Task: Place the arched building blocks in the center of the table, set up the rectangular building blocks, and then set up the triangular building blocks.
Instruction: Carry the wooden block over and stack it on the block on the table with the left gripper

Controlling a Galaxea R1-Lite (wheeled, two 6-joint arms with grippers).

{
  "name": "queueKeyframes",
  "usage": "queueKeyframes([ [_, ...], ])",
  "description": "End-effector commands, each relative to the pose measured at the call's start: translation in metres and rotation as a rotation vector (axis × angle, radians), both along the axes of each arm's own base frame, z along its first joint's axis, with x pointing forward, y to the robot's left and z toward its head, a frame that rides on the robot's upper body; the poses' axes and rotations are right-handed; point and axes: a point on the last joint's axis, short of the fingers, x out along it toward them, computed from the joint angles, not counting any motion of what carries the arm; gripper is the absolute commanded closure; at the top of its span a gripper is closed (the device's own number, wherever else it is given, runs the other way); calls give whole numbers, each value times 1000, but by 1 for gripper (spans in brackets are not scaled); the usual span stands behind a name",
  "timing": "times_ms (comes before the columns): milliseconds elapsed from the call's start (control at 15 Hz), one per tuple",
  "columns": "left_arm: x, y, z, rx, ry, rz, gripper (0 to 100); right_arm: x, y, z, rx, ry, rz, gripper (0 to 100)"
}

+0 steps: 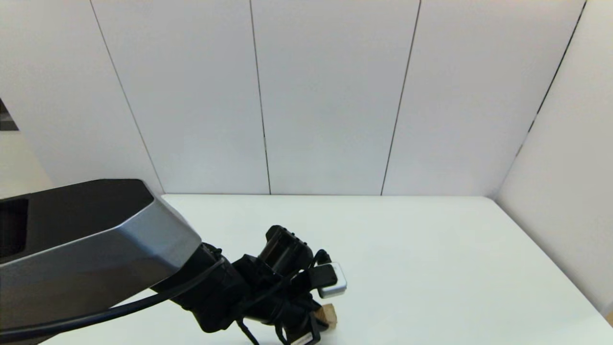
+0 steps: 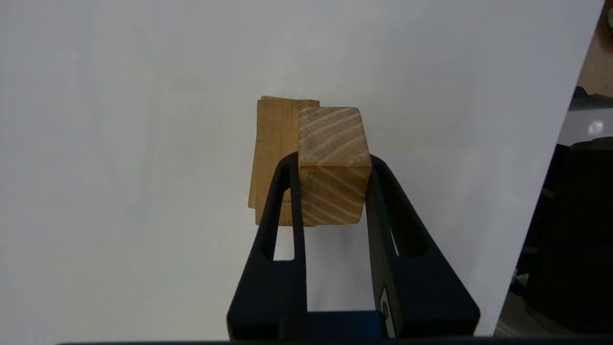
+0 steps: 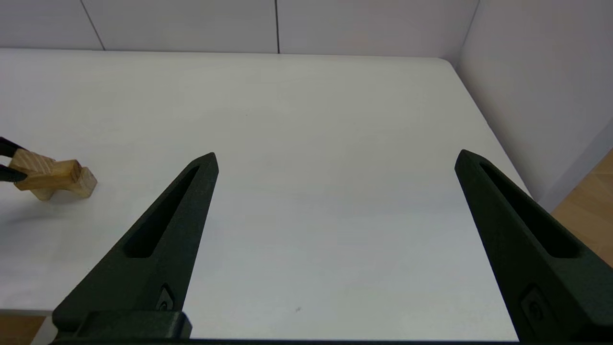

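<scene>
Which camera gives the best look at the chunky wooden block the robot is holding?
The left wrist view: the block fills the centre, clamped in the left gripper. The head view shows only a corner; the right wrist view shows it far off.

Lighting is bright, even and diffuse on all views. The white counter [image 1: 431,249] shows no glare. Shadows are soft: a faint grey patch lies under the block [image 3: 52,178] at the left hand [image 2: 334,191]. The head view is slightly soft; the near arm is dark, with little detail.
</scene>
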Motion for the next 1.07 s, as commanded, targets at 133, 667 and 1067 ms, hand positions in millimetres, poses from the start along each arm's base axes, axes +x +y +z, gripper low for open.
queueKeyframes([
  [133,3,1,-12,0,-6,8,100,0,0,0,0,1,0,0],
  [667,8,6,-12,4,-10,28,100,0,0,0,0,0,0,0],
  [1067,10,7,-12,4,-14,34,100,0,0,0,0,0,0,0],
])
